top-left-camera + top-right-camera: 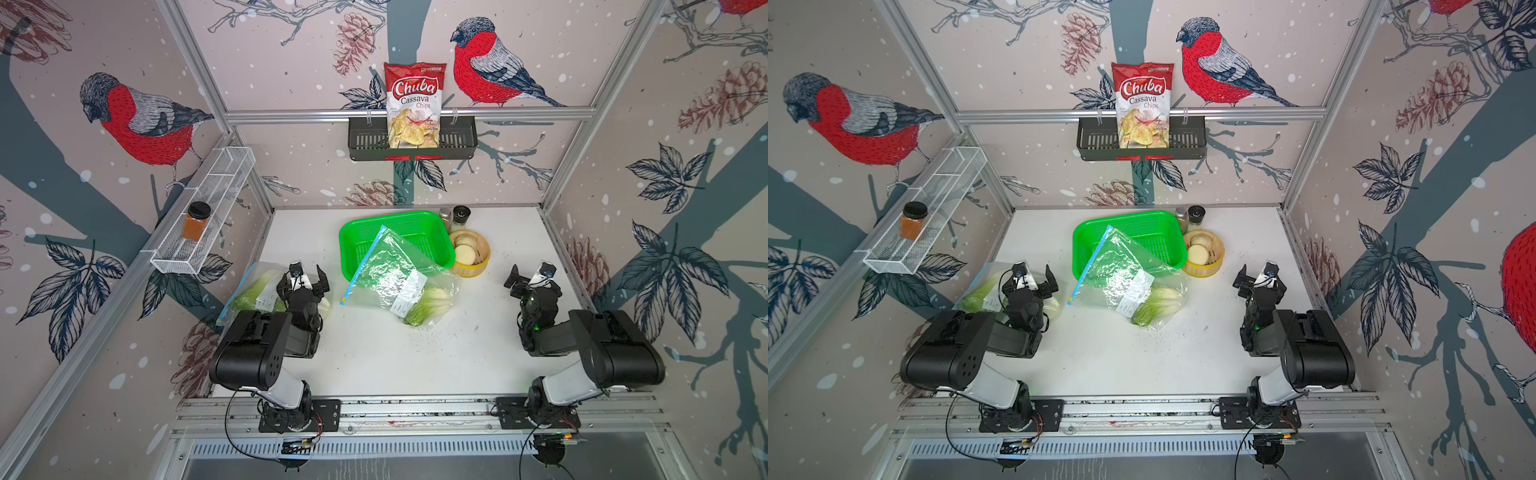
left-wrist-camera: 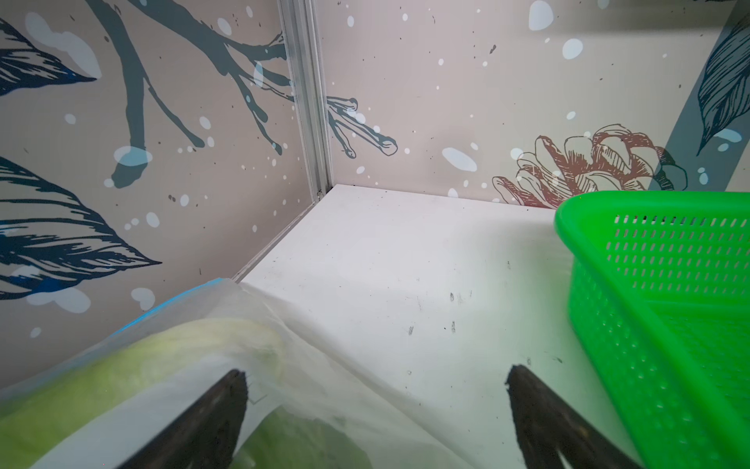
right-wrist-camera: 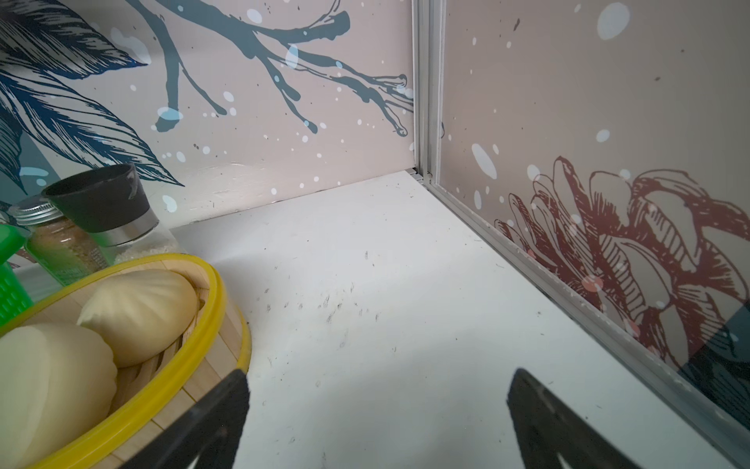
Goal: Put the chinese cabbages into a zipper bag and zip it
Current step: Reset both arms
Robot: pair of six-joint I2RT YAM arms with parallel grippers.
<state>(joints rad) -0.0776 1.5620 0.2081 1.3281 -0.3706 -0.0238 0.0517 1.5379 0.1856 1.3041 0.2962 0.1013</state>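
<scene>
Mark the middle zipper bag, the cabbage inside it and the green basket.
middle zipper bag (image 1: 386, 270): in a top view, crinkled clear panel.
chinese cabbage (image 1: 428, 306): in a top view, pale leaves.
green mesh basket (image 1: 415, 226): in a top view, bare mesh.

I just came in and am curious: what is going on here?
The left hand, open and empty, hovers over a zipper bag with chinese cabbage inside. The right hand, also open, is over bare table near the bamboo steamer. A second zipper bag, also holding cabbage, lies partly on the green basket. Whether the bags are zipped cannot be seen.
</scene>
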